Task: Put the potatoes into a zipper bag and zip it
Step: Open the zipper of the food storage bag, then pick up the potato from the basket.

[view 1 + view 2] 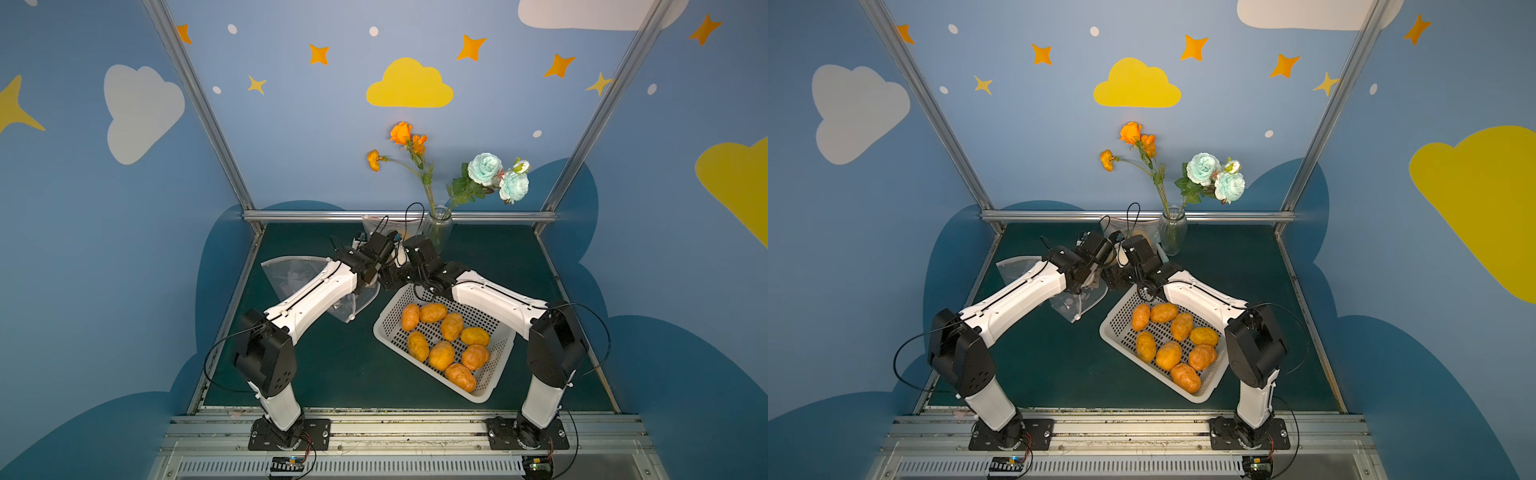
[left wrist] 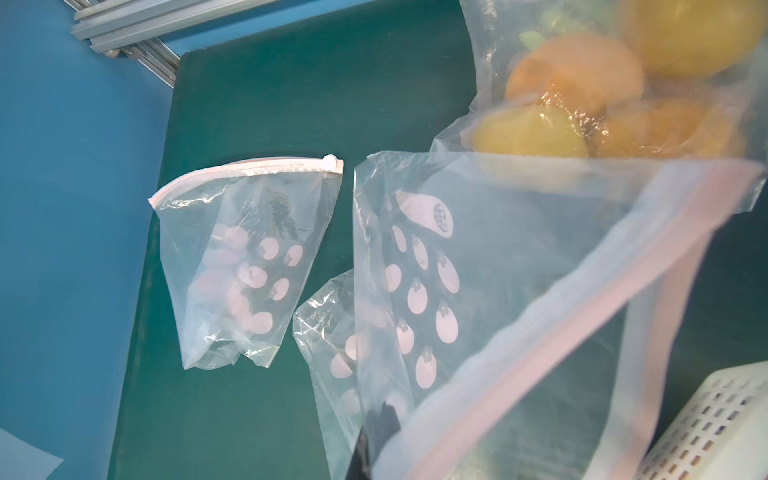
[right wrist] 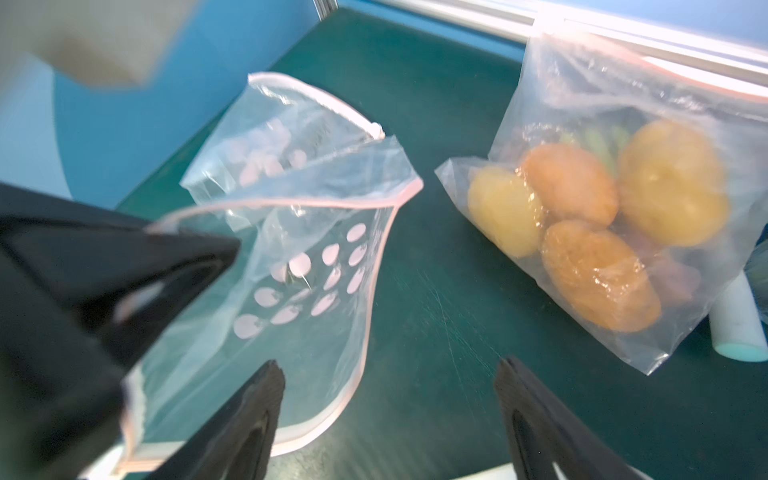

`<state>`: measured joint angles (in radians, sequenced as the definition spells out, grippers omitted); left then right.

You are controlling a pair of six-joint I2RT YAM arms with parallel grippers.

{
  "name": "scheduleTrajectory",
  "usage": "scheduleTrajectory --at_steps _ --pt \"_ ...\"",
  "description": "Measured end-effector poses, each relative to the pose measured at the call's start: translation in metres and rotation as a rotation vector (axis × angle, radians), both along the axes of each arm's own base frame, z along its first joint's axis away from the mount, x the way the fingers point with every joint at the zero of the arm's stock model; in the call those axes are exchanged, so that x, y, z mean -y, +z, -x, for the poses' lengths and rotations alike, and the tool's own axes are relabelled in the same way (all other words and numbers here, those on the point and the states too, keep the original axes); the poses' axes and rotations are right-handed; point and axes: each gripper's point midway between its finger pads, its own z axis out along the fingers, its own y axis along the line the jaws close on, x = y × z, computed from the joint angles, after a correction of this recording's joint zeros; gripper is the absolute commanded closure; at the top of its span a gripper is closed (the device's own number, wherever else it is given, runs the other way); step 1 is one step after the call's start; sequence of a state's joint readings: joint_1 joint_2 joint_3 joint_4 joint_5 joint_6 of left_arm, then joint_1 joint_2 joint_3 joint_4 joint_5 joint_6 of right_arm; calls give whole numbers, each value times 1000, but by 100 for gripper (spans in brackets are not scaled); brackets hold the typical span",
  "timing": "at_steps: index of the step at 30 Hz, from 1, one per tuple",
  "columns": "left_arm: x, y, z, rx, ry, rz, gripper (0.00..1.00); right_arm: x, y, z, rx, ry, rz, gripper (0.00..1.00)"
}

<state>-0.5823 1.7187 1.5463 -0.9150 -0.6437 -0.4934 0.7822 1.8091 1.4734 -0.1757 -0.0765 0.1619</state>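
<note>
Left claw [image 3: 230, 249]: clamped on the empty bag [image 3: 316, 266] rim.
Right claw [image 3: 390, 370]: apart, holding nothing.
Risk: the single-corner hold may let the mouth sag shut, so potatoes [image 1: 441, 328] could drop outside.

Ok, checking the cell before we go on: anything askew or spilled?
Only the white basket sits diagonal to the table edge, its potatoes all inside. Nothing spilled or damaged that I can see.
</note>
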Motion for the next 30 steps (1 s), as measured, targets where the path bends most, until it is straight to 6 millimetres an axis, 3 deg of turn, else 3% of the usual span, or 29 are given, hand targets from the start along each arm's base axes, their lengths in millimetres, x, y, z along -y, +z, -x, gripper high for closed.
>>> scheduleTrajectory --at_steps 6,10,13,16,20,24,27,30 --pt "3 -2 2 -20 -32 4 96 20 30 16 -11 -46 -53 19" --pt "6 -10 8 -51 -66 18 96 58 35 44 -55 -139 -85 23" --pt "6 -17 17 -70 -89 31 96 86 15 64 -117 -215 -96 26" --pt "5 -14 26 -56 -119 63 96 96 -19 78 -221 -262 -85 28" --pt "5 2 37 10 -167 122 96 87 -57 85 -360 -282 -41 32" --pt "7 18 39 71 -189 167 96 71 -86 79 -457 -279 24 34" --pt "10 20 39 84 -201 186 96 62 -103 75 -497 -275 67 35" --pt "11 16 38 78 -204 187 96 58 -108 68 -506 -288 91 32"
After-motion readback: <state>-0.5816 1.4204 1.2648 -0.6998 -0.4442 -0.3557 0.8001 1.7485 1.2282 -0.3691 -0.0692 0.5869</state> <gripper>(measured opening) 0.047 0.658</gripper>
